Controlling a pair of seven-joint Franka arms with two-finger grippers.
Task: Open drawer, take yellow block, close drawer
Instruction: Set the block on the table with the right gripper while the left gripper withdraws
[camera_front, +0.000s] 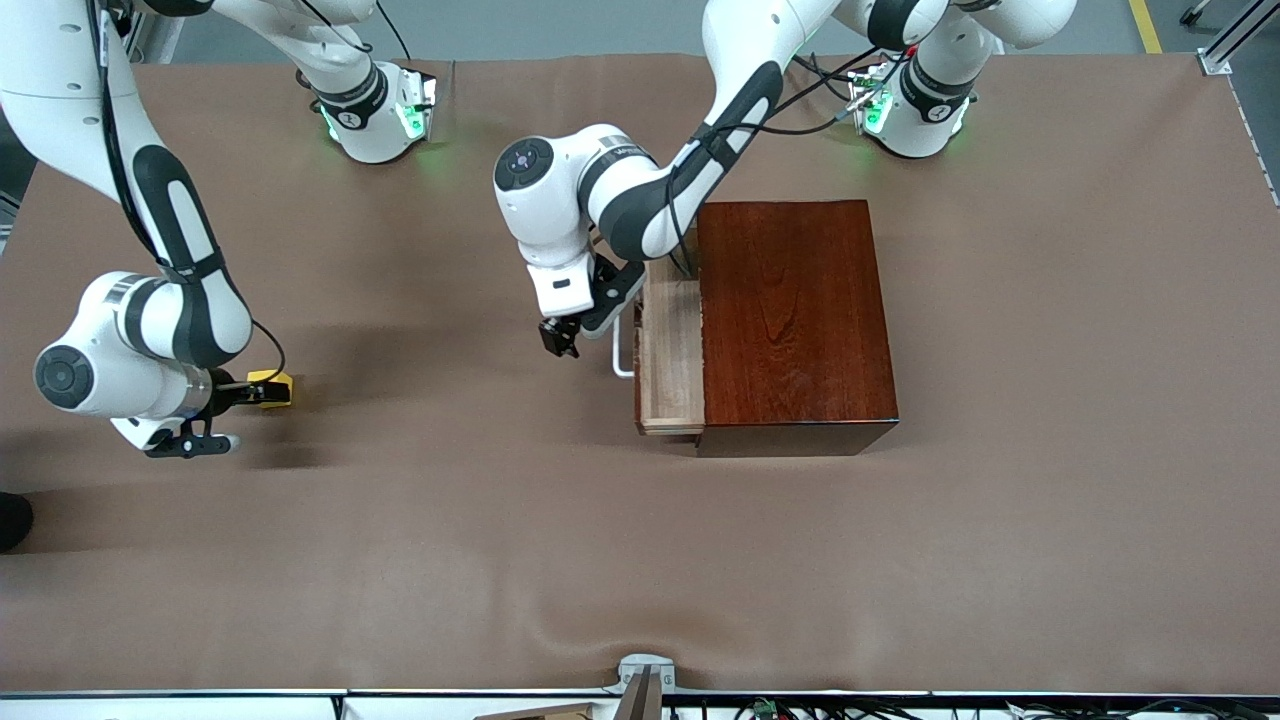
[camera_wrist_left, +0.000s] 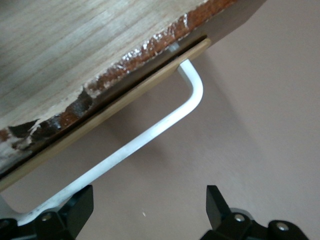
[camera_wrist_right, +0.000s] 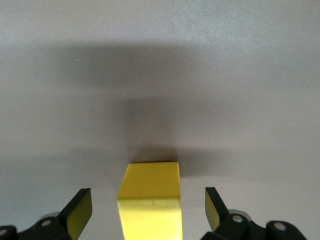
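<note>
The dark reddish-brown box (camera_front: 795, 320) stands mid-table. Its pale-wood drawer (camera_front: 668, 350) sticks out partway toward the right arm's end, with the white handle (camera_front: 622, 350) on its front. My left gripper (camera_front: 560, 337) is open just beside the handle. In the left wrist view the handle (camera_wrist_left: 150, 132) runs below the drawer front (camera_wrist_left: 125, 97) and past one finger (camera_wrist_left: 80, 207); the left gripper (camera_wrist_left: 150, 210) holds nothing. The yellow block (camera_front: 272, 389) is at the right arm's end of the table. My right gripper (camera_front: 258, 392) is open around the block (camera_wrist_right: 150, 205), with a gap on each side.
A brown cloth (camera_front: 640, 560) covers the whole table. The arms' bases (camera_front: 380, 115) (camera_front: 915, 110) stand along the edge farthest from the camera. A small metal bracket (camera_front: 645, 675) sits at the nearest edge.
</note>
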